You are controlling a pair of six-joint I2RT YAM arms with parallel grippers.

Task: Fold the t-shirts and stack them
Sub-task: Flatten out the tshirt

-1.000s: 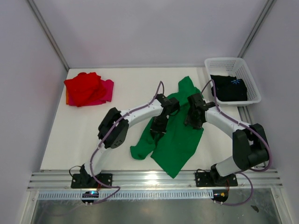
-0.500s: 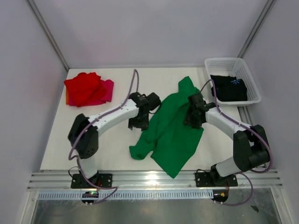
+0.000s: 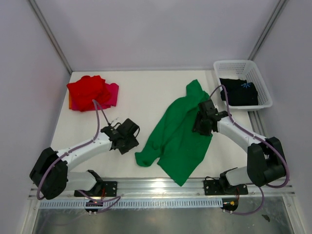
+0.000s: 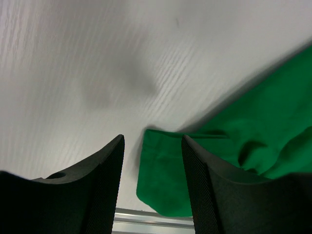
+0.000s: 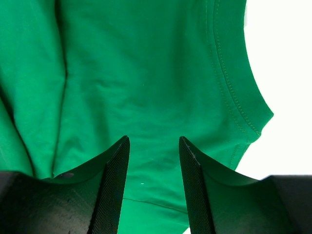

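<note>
One green t-shirt [image 3: 180,141] lies opened out but rumpled on the surface [image 3: 141,92]. Its long axis runs on a slant, from the far right near the white lattice basket [image 3: 234,64] down toward the near edge between the two arm bases. One sleeve [image 3: 144,157] sticks out as a lobe at its near-left side.

The left jaws, at the end of the left arm [image 3: 83,148], stand spread with nothing between them. They are low over bare surface just to the left of that sleeve and apart from the cloth. In the left wrist view the sleeve's edge shows just past the jaw tips and off to the right.

The right jaws, on the right arm [image 3: 234,131], are also spread. They hang over the shirt's right-hand edge, with flat green cloth and a stitched hem beneath the gap, and nothing looks pinched.

So each arm has its own side. The left is nearer the stray sleeve and the right is nearer the body and hem. Any fold probably starts with the left jaws moving rightward and toward the near edge to reach the sleeve.

The red t-shirt [image 3: 87,91] lies over the magenta-pink t-shirt [image 3: 113,95] at the far left, well apart. The black t-shirt [image 3: 238,91] sits in the basket.
</note>
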